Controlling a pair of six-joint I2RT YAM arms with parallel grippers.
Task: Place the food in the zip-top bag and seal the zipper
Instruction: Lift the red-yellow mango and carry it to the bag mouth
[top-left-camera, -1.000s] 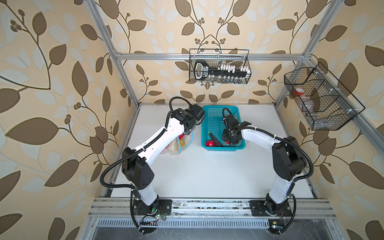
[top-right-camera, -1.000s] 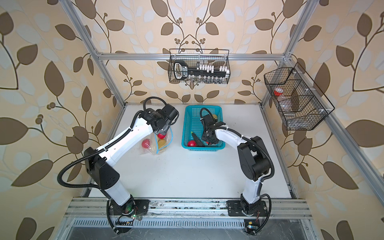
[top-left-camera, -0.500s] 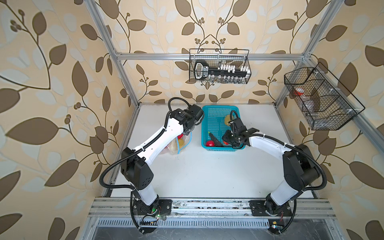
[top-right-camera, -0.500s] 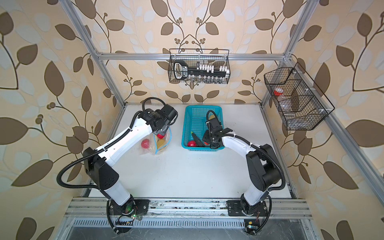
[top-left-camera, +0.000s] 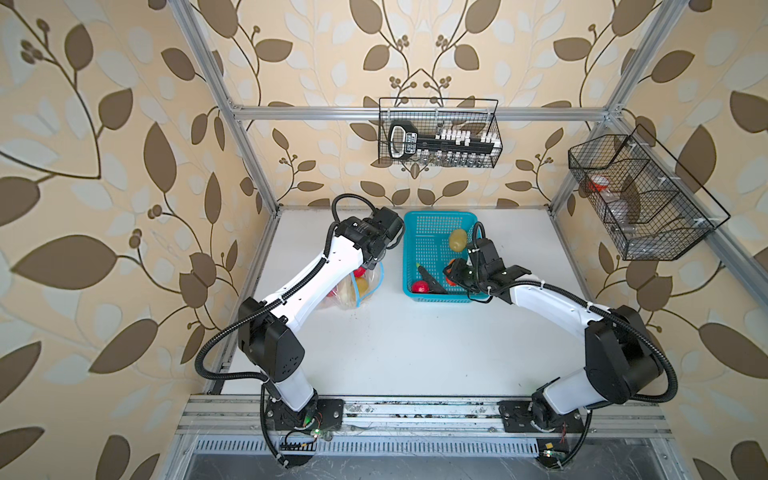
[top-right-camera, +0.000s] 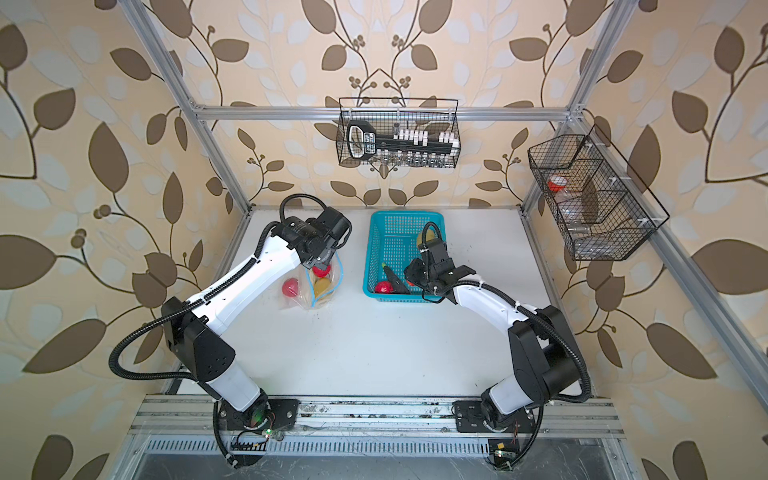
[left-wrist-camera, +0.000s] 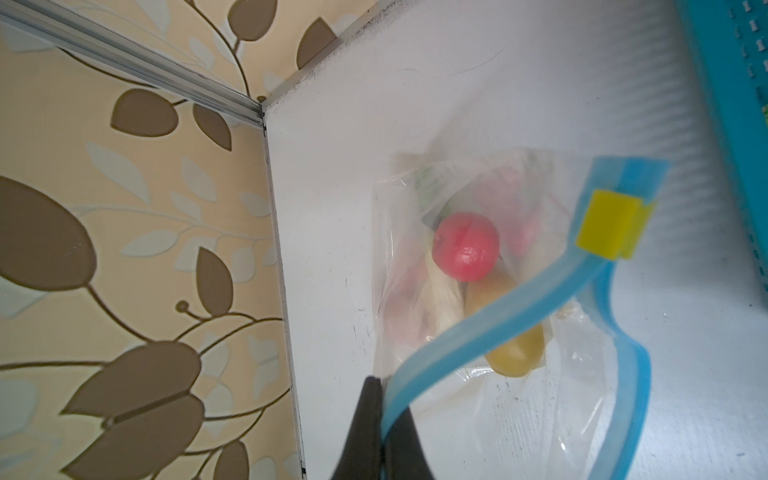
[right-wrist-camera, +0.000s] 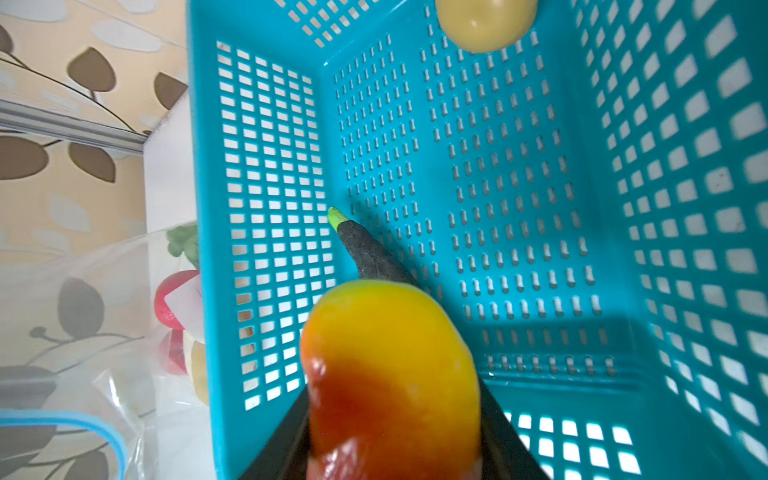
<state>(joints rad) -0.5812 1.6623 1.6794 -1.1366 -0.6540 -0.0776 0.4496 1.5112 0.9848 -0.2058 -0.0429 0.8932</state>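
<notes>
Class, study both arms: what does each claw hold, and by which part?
The left claw pinches the zip-top bag by its blue zipper strip, away from the yellow slider. The right claw grips the orange-red pepper by its red end.

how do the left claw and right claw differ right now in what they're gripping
Left claw is pinched fully shut on the thin blue zipper; right claw grips the bulky orange pepper, jaws wider apart. Left claw is at the clear bag; right claw is over the turquoise basket. Both hold something.
</notes>
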